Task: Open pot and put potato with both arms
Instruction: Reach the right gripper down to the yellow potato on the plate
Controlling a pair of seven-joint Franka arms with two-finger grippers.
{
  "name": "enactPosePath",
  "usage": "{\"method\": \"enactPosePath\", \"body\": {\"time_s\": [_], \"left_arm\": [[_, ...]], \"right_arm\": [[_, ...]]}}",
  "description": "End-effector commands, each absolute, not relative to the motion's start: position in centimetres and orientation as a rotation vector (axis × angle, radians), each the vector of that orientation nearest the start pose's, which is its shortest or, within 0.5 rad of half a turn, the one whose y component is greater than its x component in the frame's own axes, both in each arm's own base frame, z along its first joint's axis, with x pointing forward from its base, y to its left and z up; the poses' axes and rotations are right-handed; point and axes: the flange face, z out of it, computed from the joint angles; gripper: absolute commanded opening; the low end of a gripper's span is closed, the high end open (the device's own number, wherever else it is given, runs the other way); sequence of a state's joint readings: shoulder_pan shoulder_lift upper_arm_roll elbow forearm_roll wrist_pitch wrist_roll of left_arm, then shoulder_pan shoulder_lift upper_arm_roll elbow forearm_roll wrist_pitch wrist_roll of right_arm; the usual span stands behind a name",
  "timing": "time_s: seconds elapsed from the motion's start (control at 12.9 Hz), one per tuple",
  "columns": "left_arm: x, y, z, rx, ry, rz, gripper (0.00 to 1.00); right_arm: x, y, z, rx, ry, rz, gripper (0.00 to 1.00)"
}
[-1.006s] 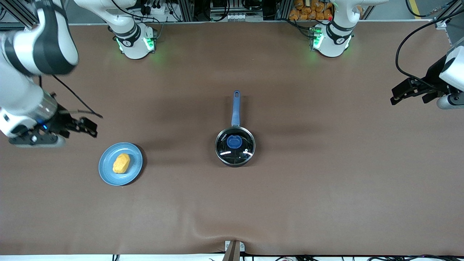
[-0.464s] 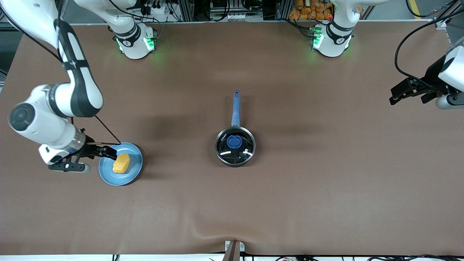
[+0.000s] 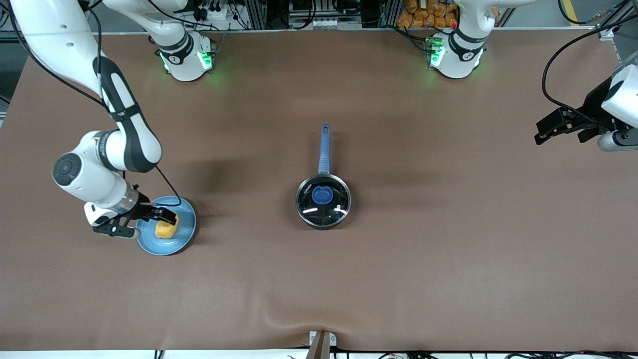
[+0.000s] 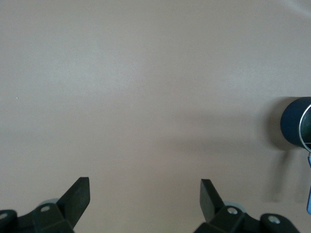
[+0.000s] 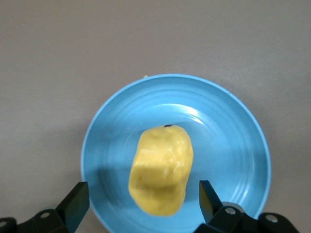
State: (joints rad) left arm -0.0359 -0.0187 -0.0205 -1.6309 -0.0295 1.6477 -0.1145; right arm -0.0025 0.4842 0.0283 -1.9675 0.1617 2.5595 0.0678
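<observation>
Fingers spread wide and empty, the right gripper (image 3: 167,215) hovers over the potato (image 3: 166,229) on the blue plate (image 3: 187,234), its long axis running between the fingers. The lidded pot (image 3: 323,201) sits mid-table; the left gripper (image 3: 543,131), open and empty, waits over the table's left-arm end.

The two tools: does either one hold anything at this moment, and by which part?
Nothing is held. The right tool is open over the lumpy yellow-orange potato on the round blue plate; the left tool is open over bare table.
</observation>
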Motion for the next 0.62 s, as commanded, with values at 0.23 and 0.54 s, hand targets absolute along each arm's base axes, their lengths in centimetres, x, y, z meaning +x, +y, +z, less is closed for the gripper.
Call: {"method": "enactPosePath", "body": {"time_s": [0.23,0.54], "left_arm": [[55.9,-3.6,60.8,-3.197,-0.071,-0.023,1.00],[55.9,-3.7,60.7,-3.206,-0.075,-0.019,1.00]], "right_arm": [[62.4,1.2,19.5,-2.991,0.354,-0.185,1.00],[62.7,1.0,18.9,-2.991,0.361,-0.193,0.73]]}}
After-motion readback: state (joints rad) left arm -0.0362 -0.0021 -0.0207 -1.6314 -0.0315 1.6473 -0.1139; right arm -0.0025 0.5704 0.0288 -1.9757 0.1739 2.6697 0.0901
